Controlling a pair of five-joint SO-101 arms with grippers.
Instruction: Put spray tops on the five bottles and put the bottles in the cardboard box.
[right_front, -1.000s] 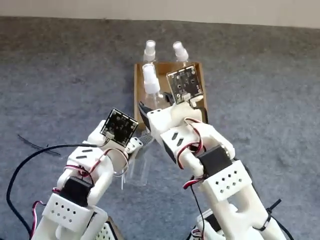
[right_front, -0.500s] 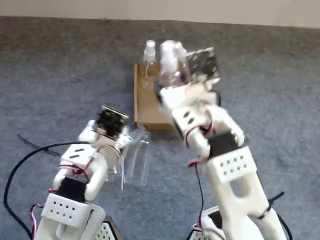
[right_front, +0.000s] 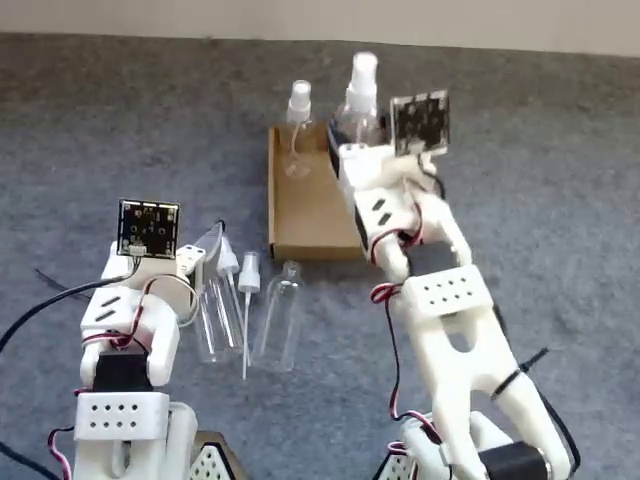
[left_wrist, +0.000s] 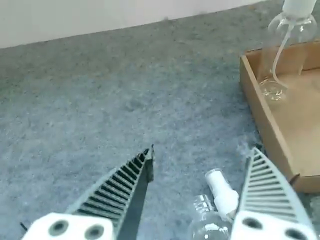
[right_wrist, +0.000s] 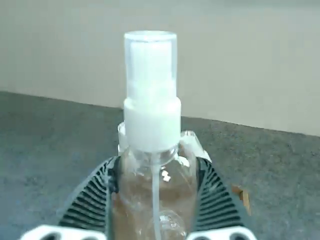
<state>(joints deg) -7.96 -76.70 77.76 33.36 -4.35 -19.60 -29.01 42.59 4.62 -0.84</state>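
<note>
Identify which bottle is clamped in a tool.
The upright capped bottle in the right tool, at the box's far end. Two other bottles stand free in the box; two bottles lie on the carpet.

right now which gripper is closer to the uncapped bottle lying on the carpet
Left. The left gripper hangs open over the carpet close beside the uncapped bottle; the right gripper is farther off at the cardboard box, shut on a capped bottle.

carpet (right_front: 120, 130): mottled grey
cardboard box (right_front: 300, 215): plain brown
bottle (right_wrist: 145, 200): clear
spray top (right_wrist: 151, 90): white
left gripper (left_wrist: 203, 152): white body, dark ribbed fingers (left_wrist: 122, 187)
</note>
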